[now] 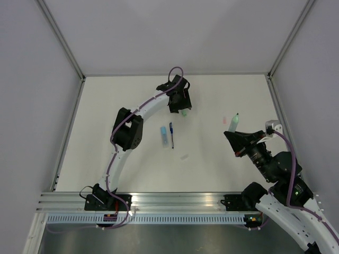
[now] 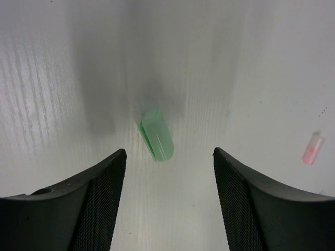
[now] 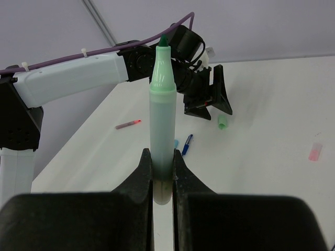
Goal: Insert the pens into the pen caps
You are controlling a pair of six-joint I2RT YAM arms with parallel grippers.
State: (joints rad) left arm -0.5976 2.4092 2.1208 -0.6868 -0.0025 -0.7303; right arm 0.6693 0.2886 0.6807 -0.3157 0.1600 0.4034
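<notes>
left gripper (image 2: 169, 156) spread, hovering over green cap (image 2: 156, 134), which lies on its side on the table (image 2: 261, 78), angled toward 11 o'clock. right gripper (image 3: 163, 157) pinching green pen (image 3: 162, 104) by its tail, tip at 12 o'clock. risk: cap rolls or skews on closing; low-held pen may pivot during insertion.

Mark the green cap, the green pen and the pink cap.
green cap (image 2: 157, 135): left wrist view, middle of its side.
green pen (image 3: 162, 112): right wrist view, middle of the barrel.
pink cap (image 2: 313, 148): left wrist view, middle of its body.
</notes>
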